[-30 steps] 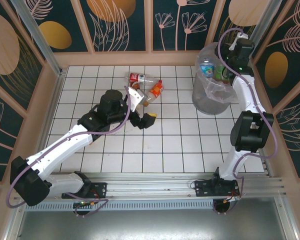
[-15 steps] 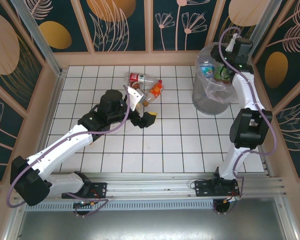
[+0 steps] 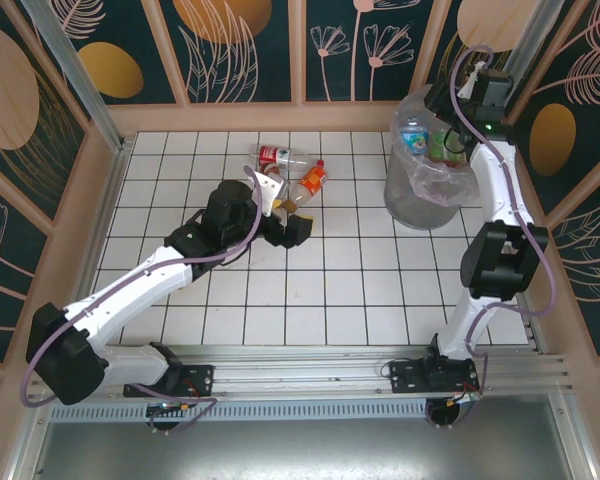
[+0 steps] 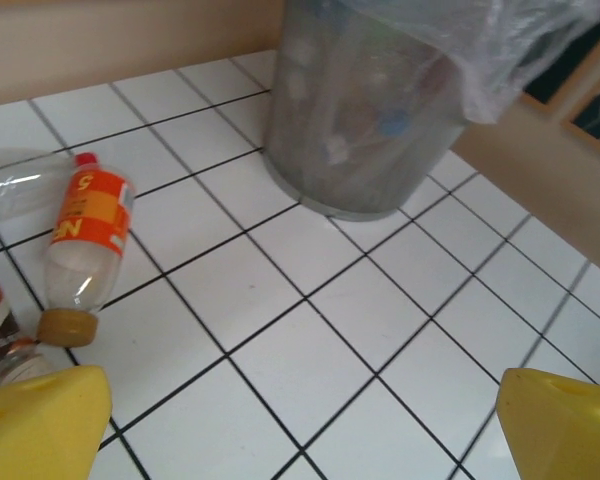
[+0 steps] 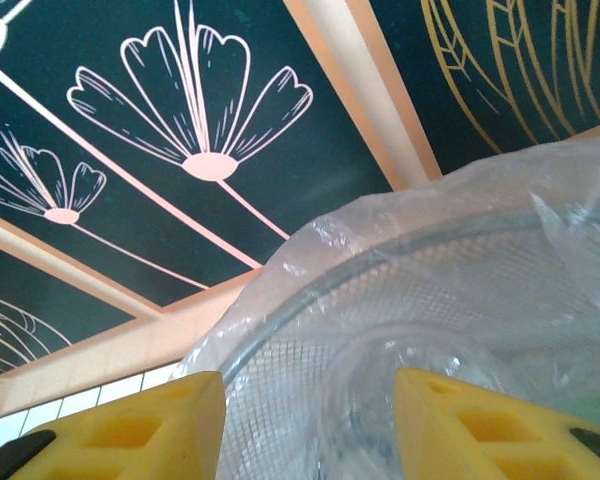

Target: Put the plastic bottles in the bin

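L gripper (image 4: 300, 440): jaws fully released, empty. Orange-label bottle (image 4: 85, 235) lies ahead-left of it, bin (image 4: 360, 130) ahead. R gripper (image 5: 310, 430): above bin rim, jaws partly apart, apparently empty.

The left arm has pushed on toward 1 o'clock. The left gripper (image 3: 292, 228) has turned. It sits closer to the orange-labelled bottle (image 3: 312, 178). The right arm's wrist (image 3: 485, 92) has edged toward 12 o'clock, above the far side of the bin (image 3: 415, 205).
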### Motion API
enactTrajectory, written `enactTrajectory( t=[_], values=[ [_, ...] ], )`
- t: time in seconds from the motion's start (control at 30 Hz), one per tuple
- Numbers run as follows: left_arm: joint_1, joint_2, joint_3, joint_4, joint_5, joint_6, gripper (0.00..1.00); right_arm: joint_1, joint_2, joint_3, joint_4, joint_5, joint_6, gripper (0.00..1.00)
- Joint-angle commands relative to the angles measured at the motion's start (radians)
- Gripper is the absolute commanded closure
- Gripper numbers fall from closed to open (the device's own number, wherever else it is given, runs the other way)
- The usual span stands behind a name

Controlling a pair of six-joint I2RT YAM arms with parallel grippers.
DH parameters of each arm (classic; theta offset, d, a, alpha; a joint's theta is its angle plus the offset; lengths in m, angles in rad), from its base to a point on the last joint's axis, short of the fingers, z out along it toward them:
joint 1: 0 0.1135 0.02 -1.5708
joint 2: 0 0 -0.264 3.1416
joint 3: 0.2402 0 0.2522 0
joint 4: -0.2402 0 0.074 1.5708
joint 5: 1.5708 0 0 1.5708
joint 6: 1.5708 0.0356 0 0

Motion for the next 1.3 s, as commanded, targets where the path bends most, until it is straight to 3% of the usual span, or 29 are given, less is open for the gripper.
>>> enactTrajectory(
  t=[0.0, 0.27, 0.4, 0.67, 1.03, 1.27],
  values=[
    [0.013, 0.067, 0.052, 0.0, -0.097, -0.062, 0.01, 0.001, -0.144, -0.076, 0.085, 0.018, -0.01, 0.51],
    [0.165, 0.248, 0.116, -0.008, -0.074, -0.221, 0.01, 0.086, -0.431, -0.345, 0.117, -0.019, -0.098, 0.45],
    [0.215, 0.363, 0.189, -0.041, -0.072, -0.222, 0.03, 0.192, -0.577, -0.465, 0.094, -0.014, -0.133, 0.42],
    [0.295, 0.616, 0.392, -0.124, -0.029, -0.19, 0.04, 0.359, -0.79, -0.703, 0.08, -0.123, -0.11, 0.38],
    [0.346, 0.908, 0.665, -0.223, -0.043, -0.179, 0.05, 0.413, -0.934, -0.891, 0.026, -0.106, -0.068, 0.35],
    [0.349, 0.984, 0.698, -0.233, -0.042, -0.178, 0.1, 0.413, -0.936, -0.905, 0.025, -0.082, -0.062, 0.35]
  ],
)
